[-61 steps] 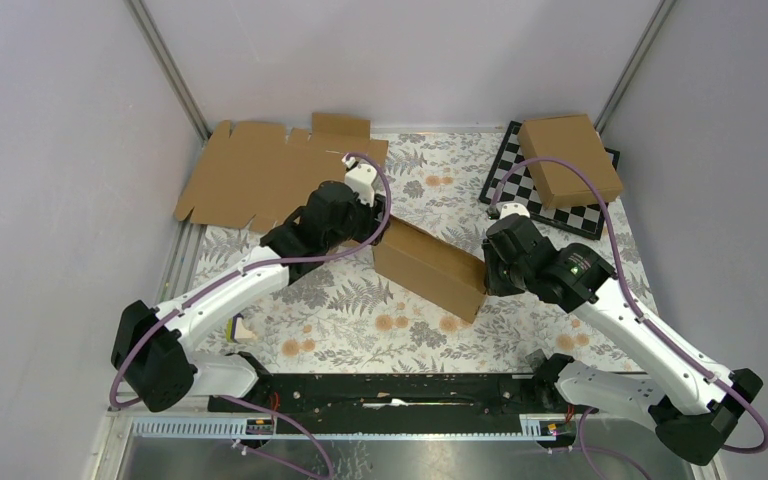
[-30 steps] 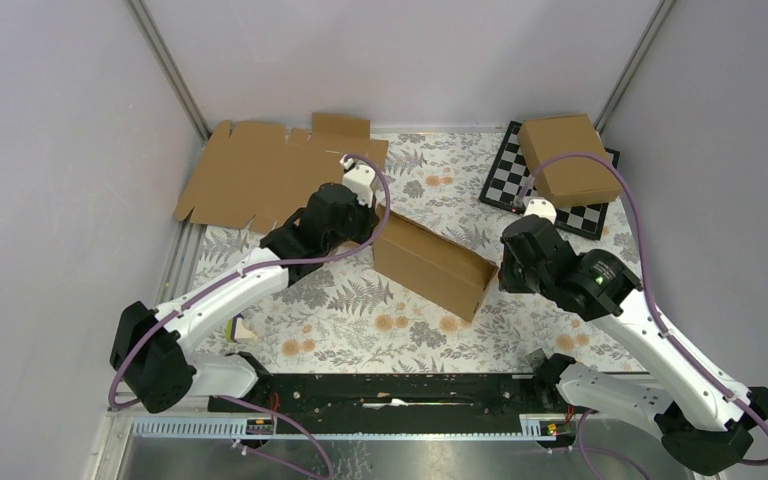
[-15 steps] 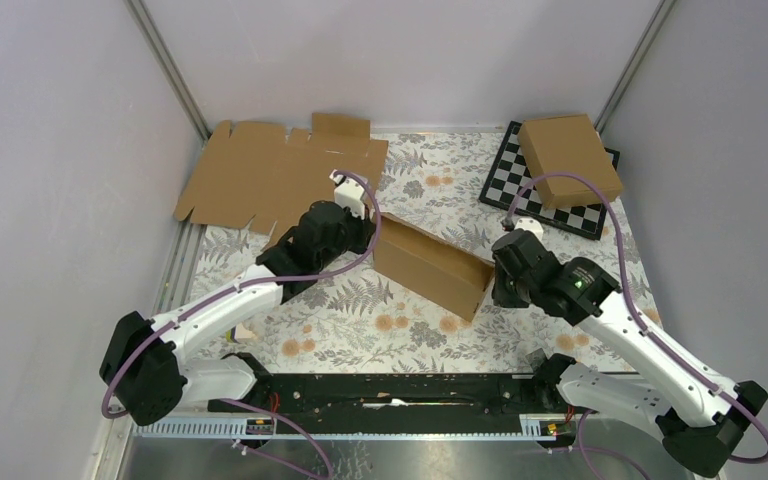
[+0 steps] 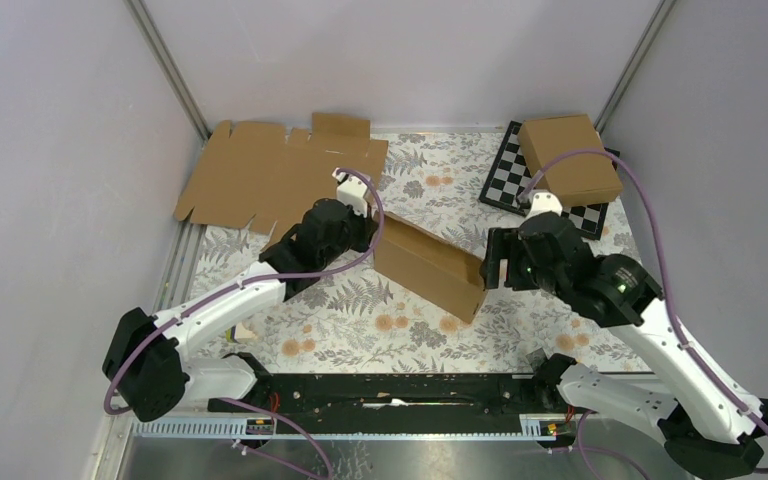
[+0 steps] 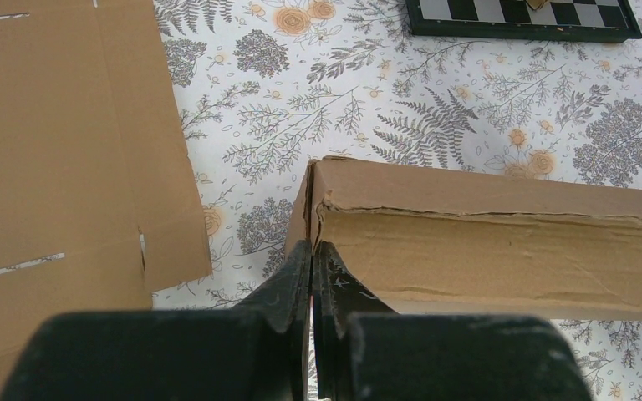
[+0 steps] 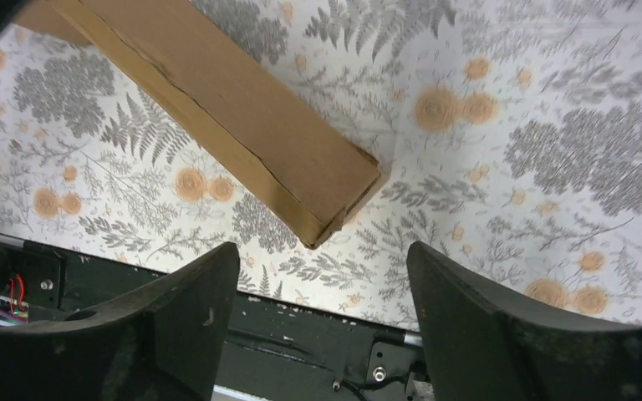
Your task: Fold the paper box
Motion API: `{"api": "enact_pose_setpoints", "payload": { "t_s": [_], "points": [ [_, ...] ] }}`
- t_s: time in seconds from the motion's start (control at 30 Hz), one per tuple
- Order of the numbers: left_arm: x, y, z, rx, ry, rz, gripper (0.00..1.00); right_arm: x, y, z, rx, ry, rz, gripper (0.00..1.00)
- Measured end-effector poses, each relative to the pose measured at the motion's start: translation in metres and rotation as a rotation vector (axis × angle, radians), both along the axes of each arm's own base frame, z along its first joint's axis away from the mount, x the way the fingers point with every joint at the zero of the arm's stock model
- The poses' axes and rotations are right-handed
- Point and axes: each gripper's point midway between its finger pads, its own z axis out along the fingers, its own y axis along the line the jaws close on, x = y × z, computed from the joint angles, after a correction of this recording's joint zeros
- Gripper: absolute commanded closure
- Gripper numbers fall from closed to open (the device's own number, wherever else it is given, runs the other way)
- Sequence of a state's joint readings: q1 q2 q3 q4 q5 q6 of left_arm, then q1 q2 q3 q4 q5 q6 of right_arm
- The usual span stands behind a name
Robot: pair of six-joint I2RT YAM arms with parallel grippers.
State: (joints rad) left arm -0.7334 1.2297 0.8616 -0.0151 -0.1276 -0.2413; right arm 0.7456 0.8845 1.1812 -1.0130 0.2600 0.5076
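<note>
The paper box (image 4: pixel 430 265) is a long shallow brown cardboard box lying slantwise on the floral cloth in the middle. My left gripper (image 4: pixel 374 234) is shut, its fingertips (image 5: pixel 311 251) pressed against the box's (image 5: pixel 501 242) left end corner; no cardboard shows between the jaws. My right gripper (image 4: pixel 494 268) hangs open and wide over the box's right end. In the right wrist view, the box's (image 6: pixel 226 92) end corner lies on the cloth just beyond the gap of the right gripper (image 6: pixel 322 276), and neither finger touches it.
A wide flat cardboard sheet (image 4: pixel 270 175) lies at the back left, close to my left arm. A chessboard (image 4: pixel 513 180) at the back right carries another brown box (image 4: pixel 570 158). A black rail (image 4: pixel 390 390) runs along the near edge. A small pale object (image 4: pixel 243 328) sits by the left arm.
My right gripper was shut at the box's right end and has now opened wide, with the wrist drawn slightly up and back. The left wrist shifted slightly and the left gripper has closed. The box barely moved.
</note>
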Motion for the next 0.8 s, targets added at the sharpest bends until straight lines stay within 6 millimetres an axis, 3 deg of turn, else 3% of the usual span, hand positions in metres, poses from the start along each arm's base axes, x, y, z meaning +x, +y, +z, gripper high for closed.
{"api": "enact_pose_setpoints", "payload": {
  "t_s": [0.03, 0.07, 0.13, 0.17, 0.23, 0.47, 0.6, 0.8],
  "points": [
    [0.000, 0.000, 0.000, 0.001, 0.001, 0.000, 1.00, 0.003, 0.000, 0.008, -0.002, -0.020, -0.001, 0.28],
    [0.001, -0.001, 0.000, 0.001, 0.001, 0.000, 1.00, 0.007, 0.000, 0.017, -0.002, -0.042, 0.002, 0.40],
    [0.000, 0.000, 0.000, 0.003, 0.003, 0.000, 1.00, 0.012, 0.001, 0.028, -0.012, -0.072, 0.006, 0.75],
    [0.000, 0.000, 0.000, 0.004, 0.004, 0.000, 1.00, 0.015, 0.001, 0.032, -0.019, -0.082, 0.012, 0.87],
    [0.000, 0.000, 0.000, 0.005, 0.006, 0.000, 1.00, 0.021, 0.004, 0.038, -0.023, -0.094, 0.012, 1.00],
    [0.000, 0.000, 0.000, 0.006, 0.007, 0.000, 1.00, 0.030, 0.015, 0.018, -0.055, -0.060, 0.033, 1.00],
    [0.000, 0.000, -0.001, 0.006, 0.007, 0.000, 1.00, 0.027, 0.017, -0.018, -0.086, 0.003, 0.040, 1.00],
    [0.002, -0.002, -0.001, 0.008, 0.009, -0.001, 1.00, 0.018, 0.020, -0.054, -0.088, 0.082, 0.045, 1.00]
  ]
}}
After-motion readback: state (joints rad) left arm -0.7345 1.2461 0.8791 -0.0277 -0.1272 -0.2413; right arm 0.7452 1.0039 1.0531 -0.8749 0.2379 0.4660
